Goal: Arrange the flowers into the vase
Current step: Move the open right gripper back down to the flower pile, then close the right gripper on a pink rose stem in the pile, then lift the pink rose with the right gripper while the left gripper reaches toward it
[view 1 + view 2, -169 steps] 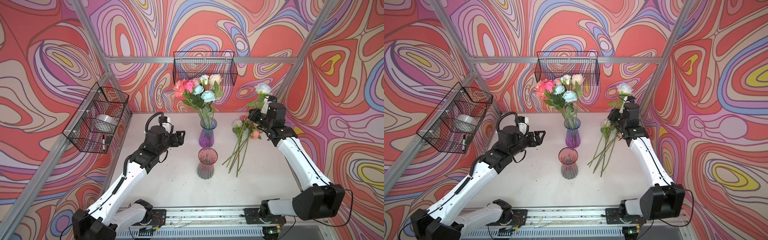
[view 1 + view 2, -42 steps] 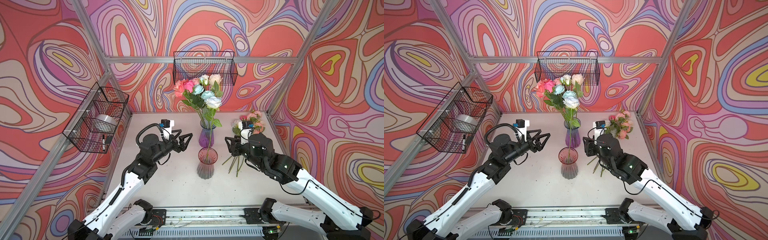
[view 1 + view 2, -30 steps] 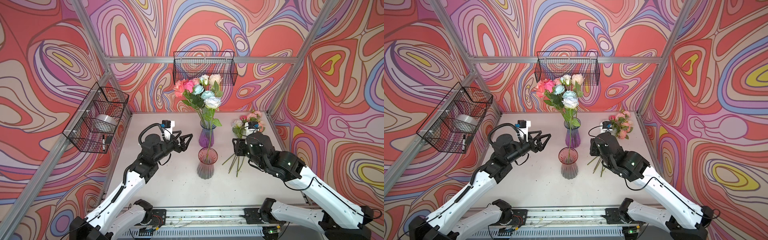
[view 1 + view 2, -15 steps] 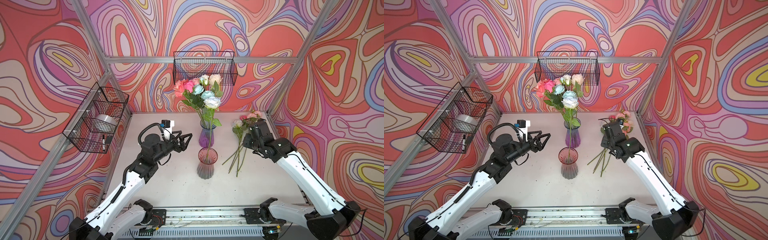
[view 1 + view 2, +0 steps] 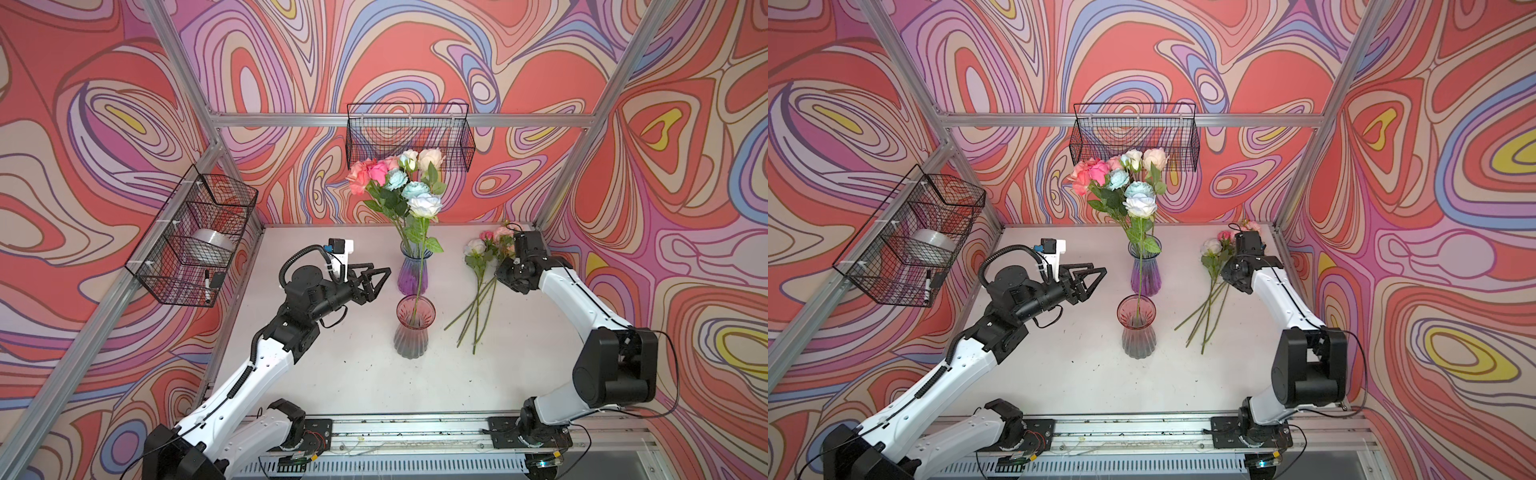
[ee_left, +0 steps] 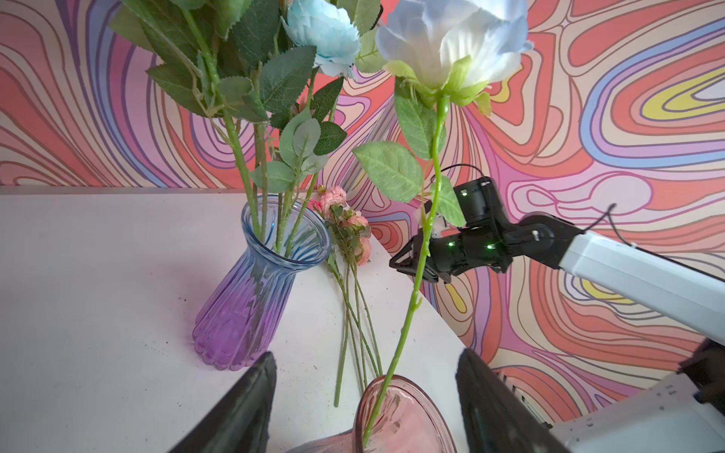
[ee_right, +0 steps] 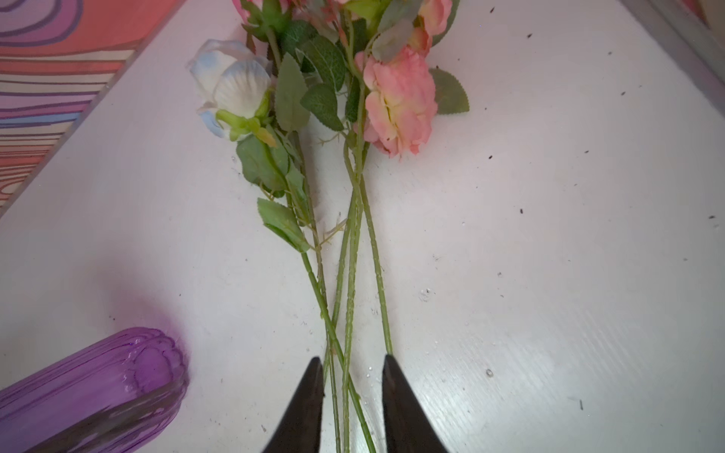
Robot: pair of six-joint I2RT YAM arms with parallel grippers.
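- Plainly, the flowers sit in three places: a bunch [image 5: 395,183] in the purple vase [image 5: 411,279], a single white-and-blue rose [image 5: 424,205] in the pink vase [image 5: 412,332], and loose flowers [image 7: 398,102] lying flat on the tabletop [image 5: 353,374] to the right of both vases.
- We see fabric-like petals, thin ridged green stems and matt leaves with saw-toothed edges.
- The bunch stands upright and fans out, with coral, hot pink, pale blue, white and peach heads above the rim.
- The single rose leans on the pink vase's rim with the foot of its stem inside the glass. In both top views its head shows just below the bunch's pale blue heads.
- The loose flowers point their heads toward the back wall, and their stems cross as they run forward. One head is white tipped with blue, the others pink.
- Both vases are ribbed clear glass, waisted and flaring at the mouth. The purple one shades to blue at the top and stands behind the pink one, the two apart.
- The right fingers [image 7: 306,408], dark and tapered, stand a narrow gap apart over the loose stems, which show between them. They do not touch the stems.
- The left fingers [image 6: 247,412] are spread wide and hold nothing. They sit left of the vases and point at them.
- The tabletop is white and matt, speckled with dark crumbs.
- Black wire baskets hang on the swirl-patterned walls, one at the back [image 5: 409,137] and one on the left [image 5: 195,237].
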